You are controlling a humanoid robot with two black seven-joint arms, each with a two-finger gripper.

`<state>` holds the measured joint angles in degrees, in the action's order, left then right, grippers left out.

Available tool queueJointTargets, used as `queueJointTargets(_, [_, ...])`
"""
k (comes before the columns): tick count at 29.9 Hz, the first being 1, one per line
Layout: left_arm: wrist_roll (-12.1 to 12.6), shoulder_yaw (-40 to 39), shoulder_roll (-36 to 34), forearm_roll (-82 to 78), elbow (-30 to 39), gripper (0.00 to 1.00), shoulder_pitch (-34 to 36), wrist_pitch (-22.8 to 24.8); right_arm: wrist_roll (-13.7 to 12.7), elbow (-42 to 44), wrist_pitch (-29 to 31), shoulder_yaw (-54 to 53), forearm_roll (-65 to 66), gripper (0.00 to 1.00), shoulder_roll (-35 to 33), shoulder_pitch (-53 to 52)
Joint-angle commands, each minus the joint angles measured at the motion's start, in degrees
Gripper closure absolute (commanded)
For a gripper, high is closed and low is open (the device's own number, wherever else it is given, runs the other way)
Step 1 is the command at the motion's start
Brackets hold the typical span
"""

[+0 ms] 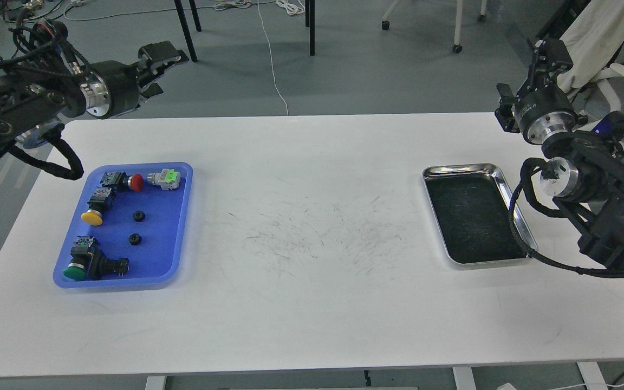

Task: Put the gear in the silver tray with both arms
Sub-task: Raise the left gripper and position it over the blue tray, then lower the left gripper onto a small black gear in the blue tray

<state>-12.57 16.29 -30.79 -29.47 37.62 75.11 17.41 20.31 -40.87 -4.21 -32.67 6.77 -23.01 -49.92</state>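
Two small black gears [138,216] [135,238] lie in the blue plastic tray [179,216] at the table's left. The silver tray [459,169] sits at the right with nothing on its dark scratched floor. My left gripper [161,70] is open and empty, raised beyond the table's far left edge, well above and behind the blue tray. My right gripper [524,80] is open and empty, raised over the far right corner, behind the silver tray.
The blue tray also holds a red push button [136,182], a yellow one [92,217], a green one [76,271] and a grey part with a green cap [164,178]. The white table [312,303] has scuff marks in the middle. Chair legs and cables are on the floor behind.
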Motion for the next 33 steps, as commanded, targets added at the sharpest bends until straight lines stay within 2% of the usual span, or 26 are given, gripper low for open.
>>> queueJointTargets(1, [-0.09, -0.04, -2.16, -9.1, 5.61, 0.03, 0.73, -0.27, -0.01, -0.09, -0.01, 0.15, 0.0, 0.01, -0.11, -0.01])
queueJointTargets(6, [-0.26, -0.47, -3.49, -24.89, 5.71, 0.03, 0.39, -0.89, 0.08, -0.26, -0.01, 0.41, 0.09, 0.01, -0.11, -0.01])
queueJointTargets(8, [-1.05, -0.74, -4.19, -29.84, 5.89, 0.03, 0.38, -0.8, 0.08, -0.27, -0.01, 0.5, 0.09, 0.01, -0.2, -0.01])
queueJointTargets(10, [-3.5, -0.47, -4.72, -31.09, 5.54, 0.03, 0.38, -0.02, 0.08, -0.27, -0.01, 0.5, 0.09, 0.01, -0.28, -0.01])
queueJointTargets(12, [-7.1, -0.48, -5.68, -30.65, 6.32, 0.02, 1.0, 2.27, -0.01, -0.27, -0.01, 0.5, 0.17, 0.01, -0.28, -0.01])
queueJointTargets(14, [-9.13, 0.23, -7.09, -32.92, 7.03, 0.02, 0.12, 2.45, -0.01, -0.27, 0.08, 0.5, 0.18, 0.01, -0.28, -0.01])
queueJointTargets(17, [-9.84, 0.32, -7.88, -36.7, 7.55, 0.02, -0.75, 2.19, 0.08, -0.27, 0.08, 0.58, 0.18, 0.01, -0.28, 0.08])
queueJointTargets(23, [-10.37, -0.03, -11.66, -47.07, 14.49, 0.06, -3.57, 0.44, 0.08, -0.35, 0.08, 0.59, 0.26, 0.01, -0.28, 0.35])
queueJointTargets(31, [-10.63, -0.3, -12.19, -51.39, 14.41, 0.15, -6.03, -0.45, 0.08, -0.35, 0.17, 0.59, 0.44, 0.01, -0.28, 0.43])
queueJointTargets(33, [-11.68, 0.23, -12.19, -51.74, 14.41, 0.2, -6.55, -0.8, 0.08, -0.35, 0.17, 0.59, 0.53, 0.01, -0.28, 0.43])
